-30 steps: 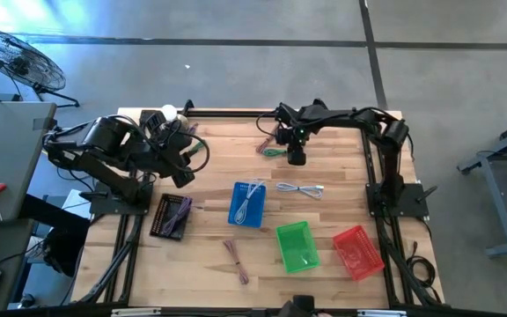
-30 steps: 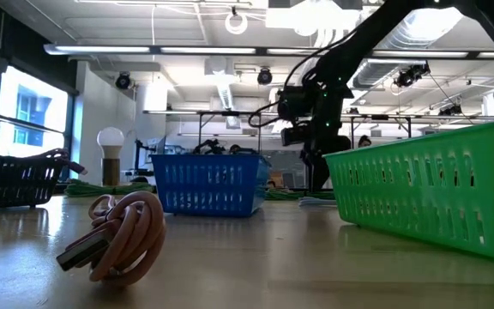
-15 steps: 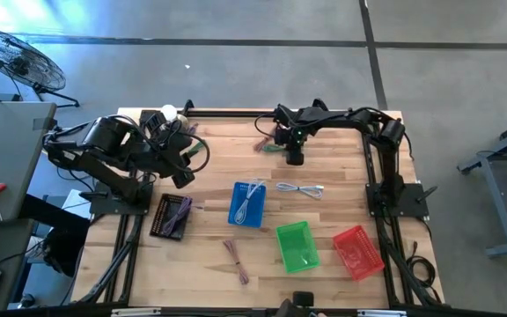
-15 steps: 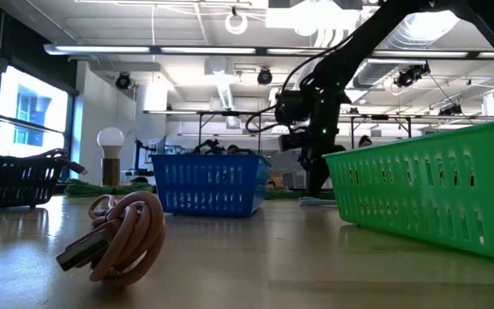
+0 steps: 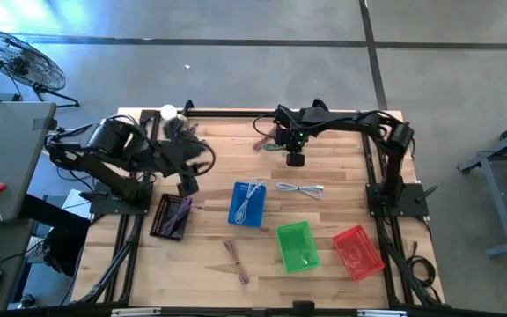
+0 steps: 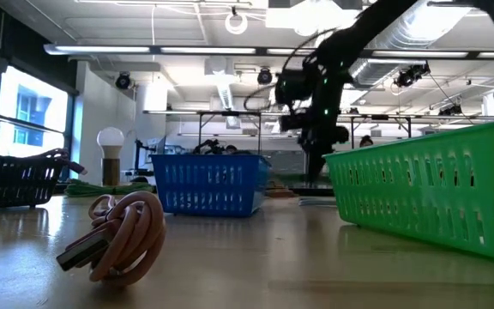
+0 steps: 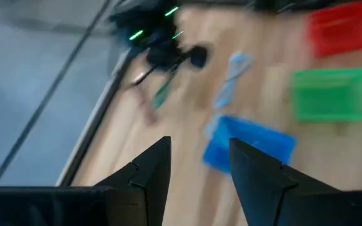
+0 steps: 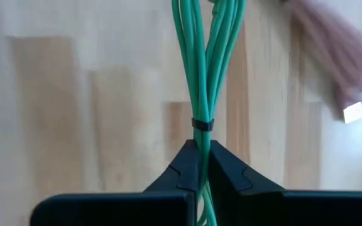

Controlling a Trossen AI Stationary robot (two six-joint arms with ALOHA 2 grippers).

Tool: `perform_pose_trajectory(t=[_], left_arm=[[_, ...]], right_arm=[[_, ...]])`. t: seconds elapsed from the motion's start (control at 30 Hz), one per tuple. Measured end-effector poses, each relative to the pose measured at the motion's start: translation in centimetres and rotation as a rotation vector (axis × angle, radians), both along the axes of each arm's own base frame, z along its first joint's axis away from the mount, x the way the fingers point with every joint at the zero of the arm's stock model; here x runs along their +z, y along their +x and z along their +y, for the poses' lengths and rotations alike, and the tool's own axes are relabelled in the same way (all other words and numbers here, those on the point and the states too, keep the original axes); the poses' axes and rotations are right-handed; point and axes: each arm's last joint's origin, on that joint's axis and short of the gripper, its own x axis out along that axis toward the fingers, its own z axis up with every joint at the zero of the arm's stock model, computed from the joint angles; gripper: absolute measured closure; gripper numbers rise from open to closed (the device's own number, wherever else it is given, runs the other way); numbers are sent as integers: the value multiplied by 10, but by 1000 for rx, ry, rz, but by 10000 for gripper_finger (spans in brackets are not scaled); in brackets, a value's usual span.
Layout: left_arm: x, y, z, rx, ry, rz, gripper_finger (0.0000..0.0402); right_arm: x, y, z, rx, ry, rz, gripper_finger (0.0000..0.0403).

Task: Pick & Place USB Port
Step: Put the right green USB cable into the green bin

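Right claw (image 8: 201, 164): pinching green cable bundle (image 8: 201, 75), long axis straight ahead of it | green basket (image 5: 294, 246): you find it well apart, toward the surface's (image 5: 341, 167) near edge | left claw (image 7: 197, 166): spread, empty, farther off.

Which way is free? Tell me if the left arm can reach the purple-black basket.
Probably yes. The left end effector hovers open just beyond the purple-black plastic basket on the wooden table, and nothing lies between them; the right end effector is far off, shut on the green cable bundle.
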Motion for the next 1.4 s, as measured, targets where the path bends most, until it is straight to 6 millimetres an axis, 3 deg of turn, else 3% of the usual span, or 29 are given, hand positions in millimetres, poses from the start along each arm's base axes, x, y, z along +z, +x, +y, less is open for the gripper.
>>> perform_pose_trajectory(t=[0.2, 0.47, 0.6, 0.7, 0.87, 1.03, 1.17, 1.4], left_arm=[[-15, 24, -19, -251, 23, -28, 247], [-60, 48, -26, -270, 59, 11, 247], [-77, 58, -29, -279, 66, -7, 247], [-85, 61, -30, -286, 74, -5, 247], [-86, 61, -30, -296, 88, -8, 247], [-84, 60, -29, -306, 100, -16, 247], [-84, 60, -29, -303, 95, -13, 247], [-91, 54, -28, -275, 70, 66, 247]], right_arm=[[58, -7, 42, 48, -87, -72, 395], [145, -44, 128, -96, -85, -344, 395], [168, -63, 182, -168, -72, -457, 395], [173, -73, 221, -250, -46, -534, 395], [161, -80, 283, -393, -18, -618, 395], [126, -72, 330, -557, 2, -645, 395], [89, -57, 362, -644, 27, -649, 395], [33, -34, 398, -760, 111, -671, 395]])
